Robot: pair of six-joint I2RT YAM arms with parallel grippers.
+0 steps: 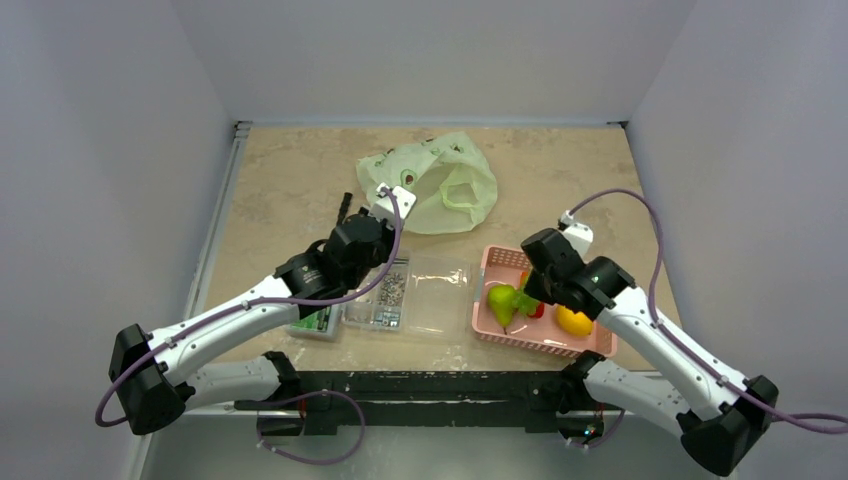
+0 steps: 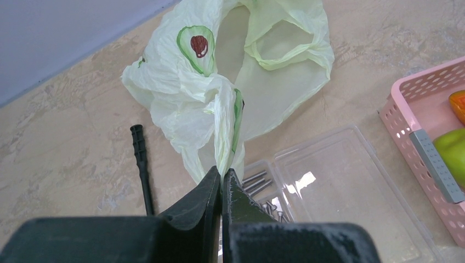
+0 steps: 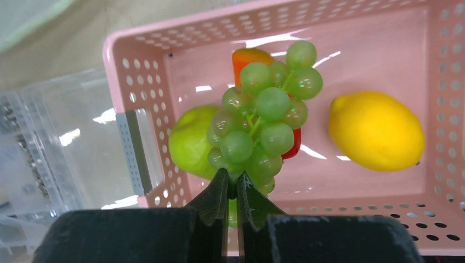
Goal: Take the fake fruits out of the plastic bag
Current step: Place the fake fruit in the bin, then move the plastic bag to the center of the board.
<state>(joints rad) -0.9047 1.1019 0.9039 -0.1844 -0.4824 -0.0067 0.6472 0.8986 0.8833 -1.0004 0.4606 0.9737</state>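
Your left pincer (image 2: 222, 174) is clenched on a pinched-up fold of the thin, pale yellow-green plastic carrier bag with avocado prints (image 2: 186, 82). The fold rises off the table (image 2: 66, 142) into the jaws. The rest of the bag lies slack at the far middle, with one loop handle and the mouth showing.

Reading: you pin the film so the bag cannot drag or close while fruit comes out. The bag looks flat, with no bulge, though its inside is not fully visible.

Your right pincer (image 3: 232, 181) is clenched on the near end of the glossy green plastic grape bunch (image 3: 263, 115), held above the pink perforated plastic basket (image 3: 164, 38).

Reading: the grapes are poised for set-down and not yet let go.

Basket contents:
- Green plastic pear (image 3: 192, 139), at the corner beside the clear box.
- Yellow plastic lemon (image 3: 375, 131), well apart from the pear.
- Red-orange plastic piece (image 3: 249, 57), mostly hidden behind the grapes.

The clear compartmented plastic box (image 2: 329, 175) sits just beside the basket, between your arms. Small metal screws (image 2: 263, 186) lie in its narrow compartments, and its wide section shows nothing.
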